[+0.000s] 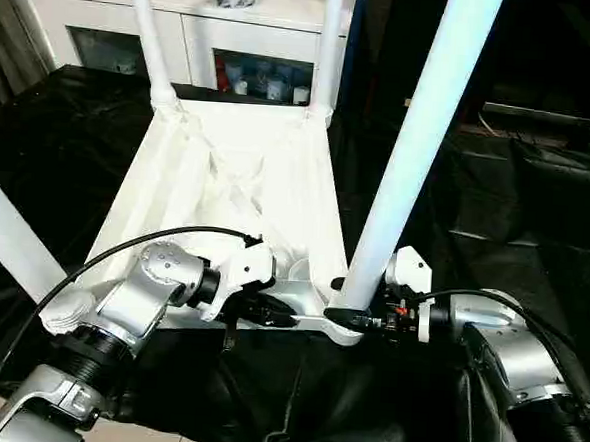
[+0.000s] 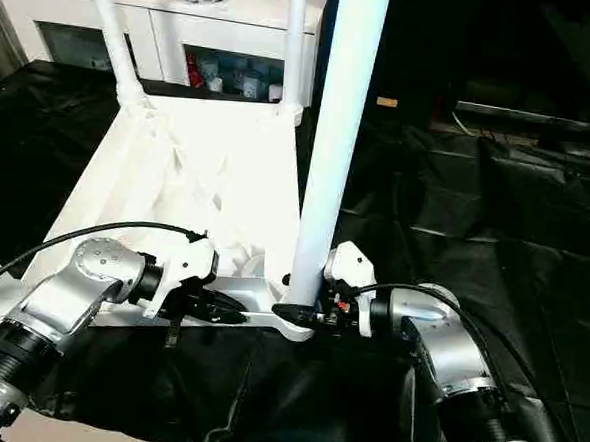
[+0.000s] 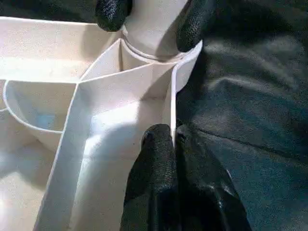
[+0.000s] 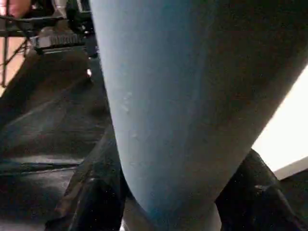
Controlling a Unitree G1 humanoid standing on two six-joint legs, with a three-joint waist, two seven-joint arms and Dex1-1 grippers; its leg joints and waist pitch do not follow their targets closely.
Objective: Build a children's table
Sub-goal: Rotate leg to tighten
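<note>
- The white plastic rectangular tabletop (image 1: 227, 192) lies upside down on the large black-covered work table (image 1: 517, 195), ribbed underside up, near edge right in front of the robot.
- Two long white tubular legs (image 1: 149, 37) stand in the far corner sockets; a third leg (image 1: 4, 233) slants up at the near left corner.
- The fourth white leg (image 1: 420, 139) stands in the near right corner socket (image 1: 343, 329), leaning a little to the right.
- The right gripper (image 1: 354, 317) has its black fingers (image 3: 113, 12) wrapped around the base of that leg, clamped just above the socket.
- The left gripper (image 1: 274, 315) pinches the tabletop's thin near rim, jaws closed on the wall beside the same corner.
- Handling, as I judge it: hollow plastic, light and stiff, but glossy and likely slippery, so the tube could twist in the grip.
- Holding low by the socket looks wise; pushing high on the leg would lever it sideways and could tip the light top.
- The thin rim wall may flex under a hard pinch, so firm but not crushing.
- The left wrist view gives what the head views cannot: the leg's end sitting inside the socket ring, ribs meeting it.
- The right wrist view offers just the leg's smooth surface close up, with black cloth behind.
</note>
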